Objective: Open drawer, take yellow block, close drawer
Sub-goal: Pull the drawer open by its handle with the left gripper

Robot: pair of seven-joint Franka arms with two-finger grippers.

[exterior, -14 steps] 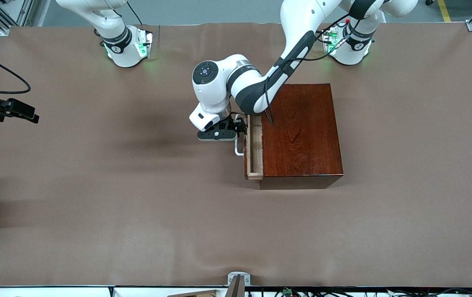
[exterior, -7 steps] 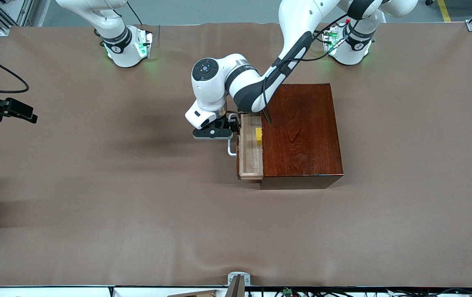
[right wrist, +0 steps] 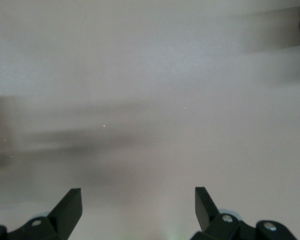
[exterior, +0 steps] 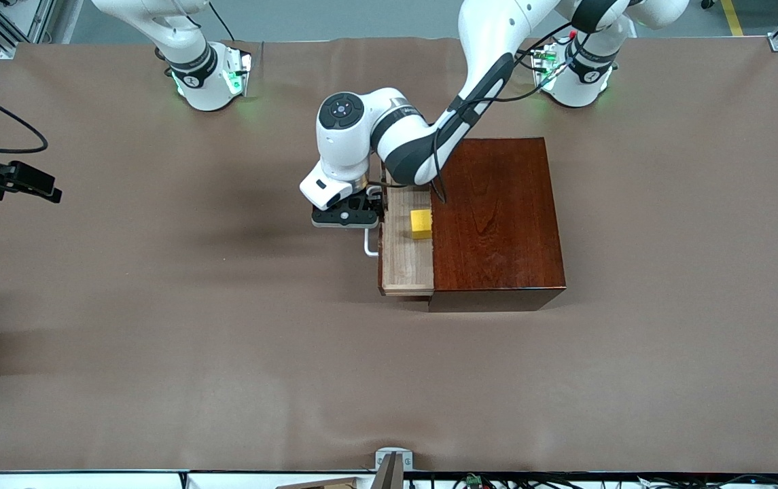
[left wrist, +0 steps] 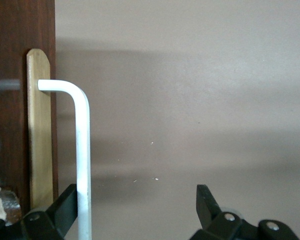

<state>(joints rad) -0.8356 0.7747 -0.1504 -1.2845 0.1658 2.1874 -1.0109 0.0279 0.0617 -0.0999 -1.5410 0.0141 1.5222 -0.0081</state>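
The drawer (exterior: 405, 261) of pale wood stands partly pulled out of the dark reddish-brown box (exterior: 497, 217), toward the right arm's end of the table. The yellow block (exterior: 420, 223) lies in it, close to the box's edge. My left gripper (exterior: 348, 216) is at the white handle (exterior: 368, 246). In the left wrist view, the left gripper (left wrist: 135, 205) is open and the handle bar (left wrist: 82, 150) runs between its jaws, against one finger (left wrist: 65, 200). My right gripper (right wrist: 138, 200) is open and empty over bare table. It waits at the right arm's end (exterior: 42, 187).
The brown mat (exterior: 225, 339) covers the whole table. Both arm bases (exterior: 208, 75) (exterior: 575, 75) stand along the edge farthest from the front camera. A small bracket (exterior: 392, 462) sits at the table's nearest edge.
The drawer has slid farther out of the box toward the right arm's end, and the yellow block has come into sight. My left gripper moved with the handle. The right arm stayed still.
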